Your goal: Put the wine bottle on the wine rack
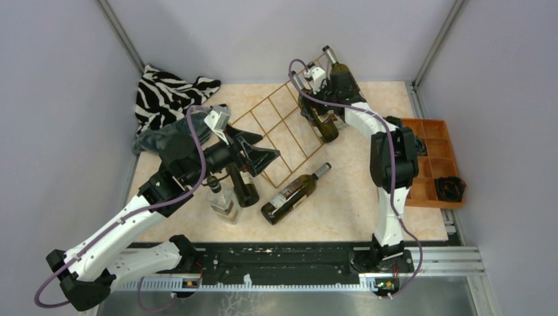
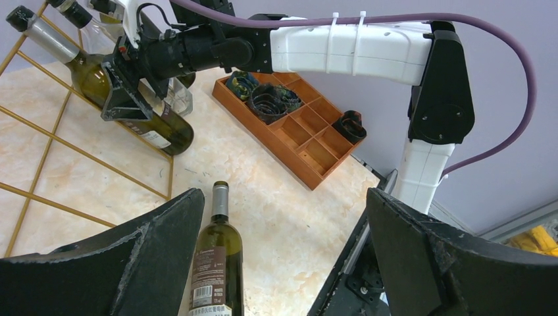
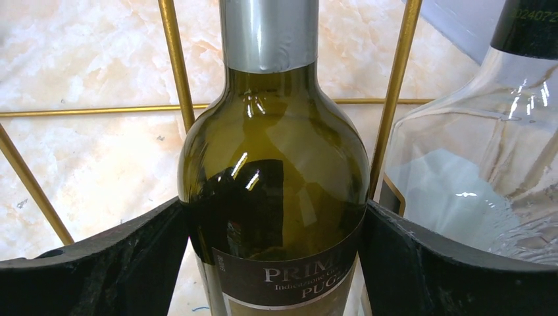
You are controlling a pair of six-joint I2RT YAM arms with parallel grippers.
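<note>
Right wrist view: releasing wine bottle (image 3: 273,164) at the label with right gripper (image 3: 273,253), neck between two wine rack (image 3: 174,59) wires. Looks like the placing step. Next: back right gripper away gently. Holding nothing in left gripper (image 2: 283,257), spread wide.

Top view down from behind arms (image 1: 387,210); right wrist close on wine bottle (image 3: 273,164); left wrist shares it, farther off.
</note>
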